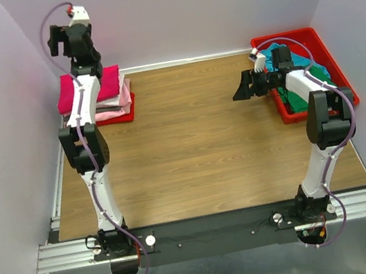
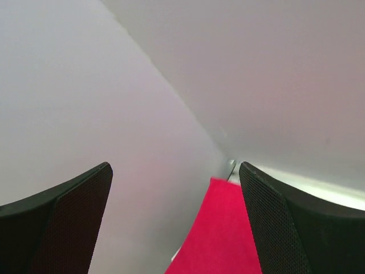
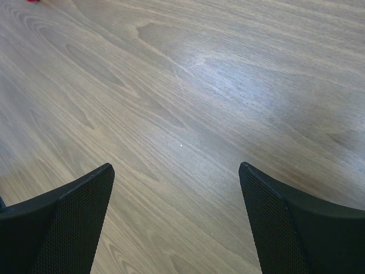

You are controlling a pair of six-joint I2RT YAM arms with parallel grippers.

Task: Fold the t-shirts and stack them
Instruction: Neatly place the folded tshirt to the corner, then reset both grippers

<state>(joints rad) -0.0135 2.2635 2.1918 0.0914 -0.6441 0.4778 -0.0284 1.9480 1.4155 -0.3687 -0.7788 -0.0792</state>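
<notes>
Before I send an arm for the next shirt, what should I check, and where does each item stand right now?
1. Left gripper empty: ok, jaws wide apart, nothing between them.
2. Left gripper free of the stack: ok, it sits apart from the crimson t-shirt on top.
3. Stack edges square: cannot tell, the left arm hides part of it.
4. Right gripper ready: ok, open and empty over bare table.
5. Shirts left to fold: ok, a teal t-shirt and green cloth show in the red tray.
6. Clean grasp point in that tray: cannot tell, the right arm covers much of it.
</notes>
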